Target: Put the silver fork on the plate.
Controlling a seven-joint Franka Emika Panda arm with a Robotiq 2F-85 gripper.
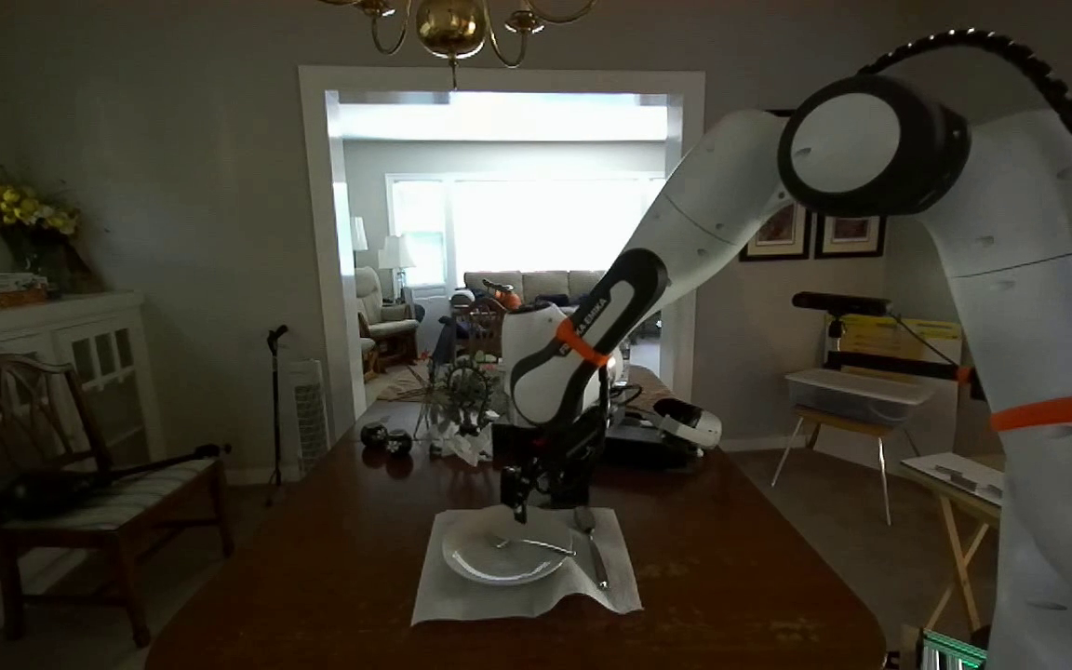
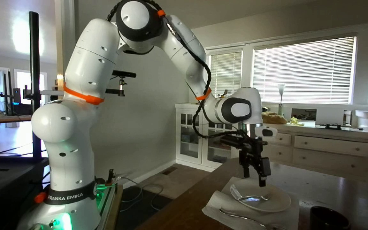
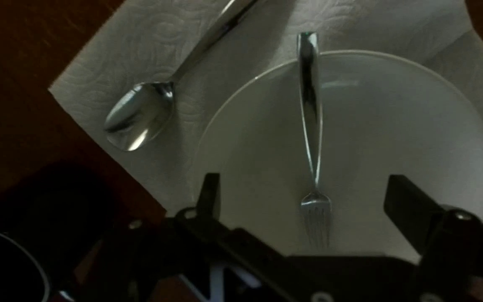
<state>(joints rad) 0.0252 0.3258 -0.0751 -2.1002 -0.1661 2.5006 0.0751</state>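
The silver fork (image 3: pixel 310 84) lies on the white plate (image 3: pixel 409 138). Its tines rest in the plate's middle, and its handle crosses the rim and sticks out over the paper placemat. The fork (image 1: pixel 545 544) and plate (image 1: pixel 499 575) also show in an exterior view, as do the fork (image 2: pixel 249 197) and plate (image 2: pixel 278 207) in another. My gripper (image 3: pixel 302 184) is open and empty, with its fingers wide apart on either side of the fork's head. In both exterior views the gripper (image 1: pixel 550 507) (image 2: pixel 254 179) hangs above the plate, apart from the fork.
A silver spoon (image 3: pixel 141 117) lies on the pale paper placemat (image 3: pixel 128 54) beside the plate. A dark mug (image 3: pixel 6 264) (image 2: pixel 327 217) stands on the brown table near the placemat. Further along the table are dark round objects (image 1: pixel 387 439) and black equipment (image 1: pixel 652 447).
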